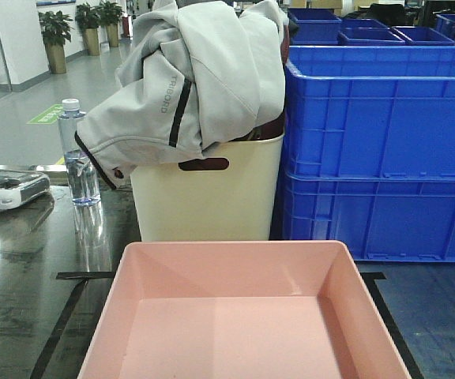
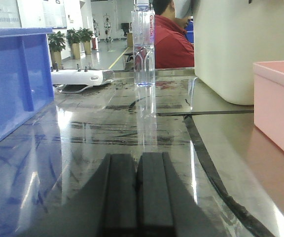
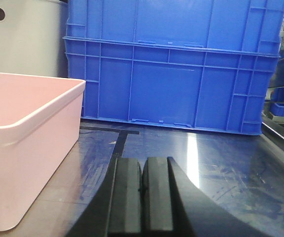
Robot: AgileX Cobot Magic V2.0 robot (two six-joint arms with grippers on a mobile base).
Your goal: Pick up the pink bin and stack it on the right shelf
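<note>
The pink bin (image 1: 235, 316) is a shallow, empty pale pink tub on the dark table, filling the near centre of the front view. The left wrist view catches its left wall (image 2: 278, 106) at the right edge; the right wrist view shows its right wall and rolled rim (image 3: 28, 148) at the left. My left gripper (image 2: 137, 163) rests low over the table to the bin's left, shut with nothing between its pads. To the right of the bin my right gripper (image 3: 143, 165) is likewise shut and empty. Neither gripper appears in the front view. The right shelf is out of view.
Behind the bin stands a tall cream bin (image 1: 208, 193) draped with a grey jacket (image 1: 196, 79). Two stacked blue crates (image 1: 381, 150) fill the back right. A water bottle (image 1: 76, 154) and a white controller (image 1: 6, 188) sit at the left. Another blue crate (image 2: 14, 84) flanks the left gripper.
</note>
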